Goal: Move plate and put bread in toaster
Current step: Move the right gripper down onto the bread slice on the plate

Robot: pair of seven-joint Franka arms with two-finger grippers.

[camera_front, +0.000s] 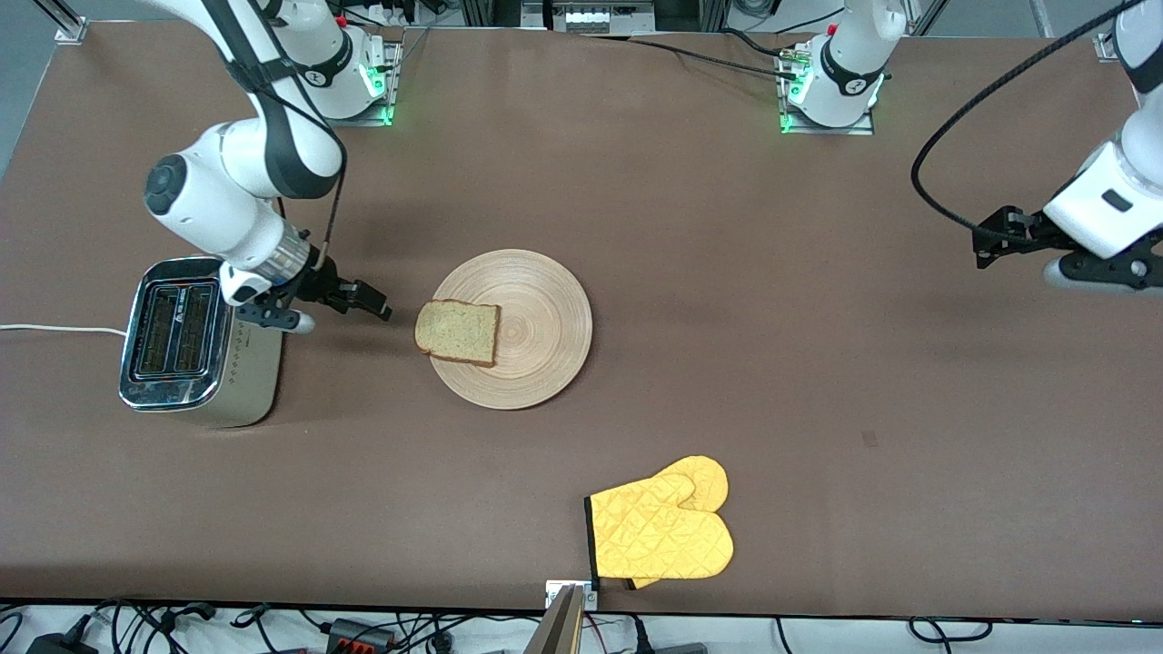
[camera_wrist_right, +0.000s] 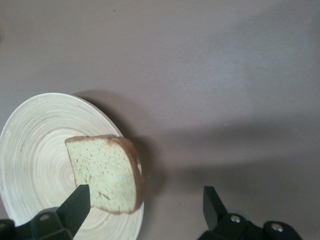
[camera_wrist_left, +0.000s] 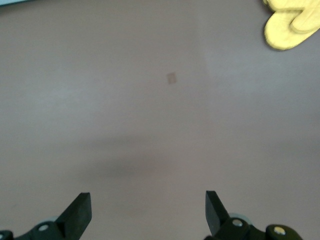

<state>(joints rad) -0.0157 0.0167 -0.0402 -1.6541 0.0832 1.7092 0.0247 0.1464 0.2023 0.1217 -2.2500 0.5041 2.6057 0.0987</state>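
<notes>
The round light-wood plate [camera_front: 541, 304] lies mid-table, and in the right wrist view the plate [camera_wrist_right: 35, 150] fills one corner. The bread [camera_front: 457, 332] lies flat on the plate's rim toward the right arm's end, slightly overhanging it. The chrome toaster [camera_front: 186, 341] stands at the right arm's end with both slots empty. My right gripper [camera_front: 372, 304] hangs open over the table between toaster and plate. Seen from the wrist, the right gripper [camera_wrist_right: 146, 192] has one finger over the bread [camera_wrist_right: 105, 172] and holds nothing. My left gripper [camera_front: 986, 243] [camera_wrist_left: 147, 200] waits open over bare table at the left arm's end.
A yellow oven mitt [camera_front: 663, 531] [camera_wrist_left: 290, 25] lies near the table edge closest to the front camera. The toaster's white cord [camera_front: 54, 329] runs off the table at the right arm's end.
</notes>
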